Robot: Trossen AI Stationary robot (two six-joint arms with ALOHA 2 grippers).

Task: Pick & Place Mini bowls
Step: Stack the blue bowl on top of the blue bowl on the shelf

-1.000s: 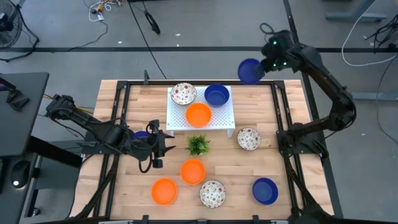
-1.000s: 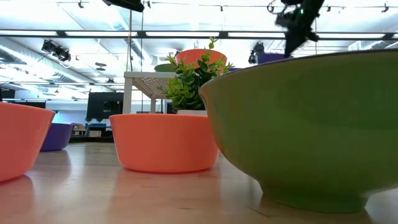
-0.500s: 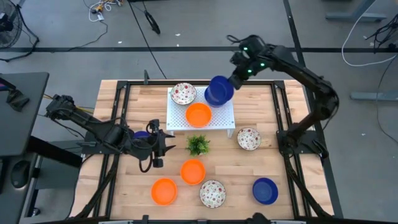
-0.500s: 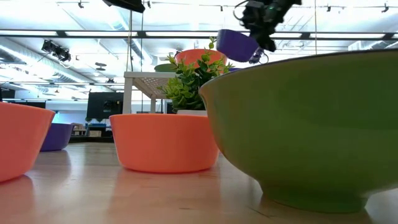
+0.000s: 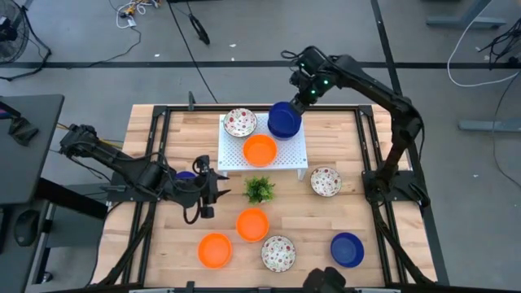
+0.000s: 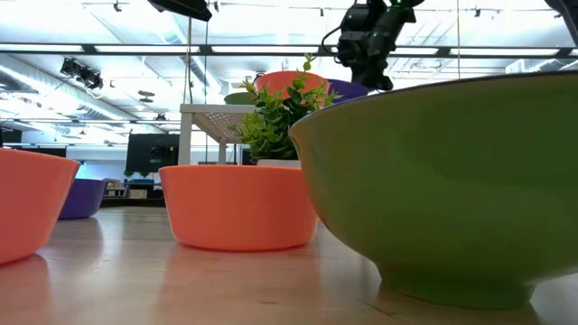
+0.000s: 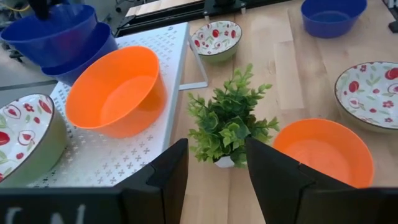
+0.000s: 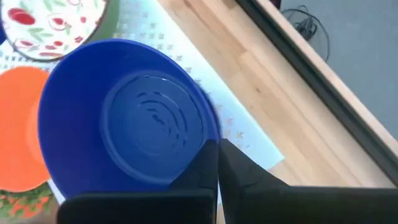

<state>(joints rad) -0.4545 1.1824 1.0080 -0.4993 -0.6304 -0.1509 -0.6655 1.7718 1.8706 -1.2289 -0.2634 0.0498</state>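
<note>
My right gripper [image 5: 303, 96] is over the far right part of the white rack [image 5: 236, 159], shut on a blue mini bowl [image 5: 284, 119]. That bowl sits nested in a second blue bowl [image 7: 93, 51] on the rack. Beside them on the rack stand an orange bowl [image 5: 260, 150] and a speckled bowl [image 5: 240, 123]. My left gripper [image 5: 213, 191] is part open and high over the table, left of the green plant [image 5: 260, 190], touching nothing. Several more bowls stand on the table on their bases: orange [image 5: 252, 224], orange [image 5: 215, 250], speckled [image 5: 278, 253], speckled [image 5: 326, 181], blue [image 5: 347, 248]. My right gripper pinches the blue bowl's rim [image 8: 208, 138] on its far right side, one finger inside the bowl and one outside. It comes from above, slanting in from the table's far right. The bowl is slightly tilted, its bottom in the lower blue bowl.
Another small blue bowl [image 5: 186, 175] shows just behind my left gripper. In the low view a speckled bowl's green underside [image 6: 442, 181] fills the right half. Bare wood lies along the table's left side [image 5: 151, 138] and between the rack and the right edge.
My right gripper has carried the blue bowl from beyond the table's far right corner leftward and down to the rack, where the bowl now sits in the blue bowl that stood there.
</note>
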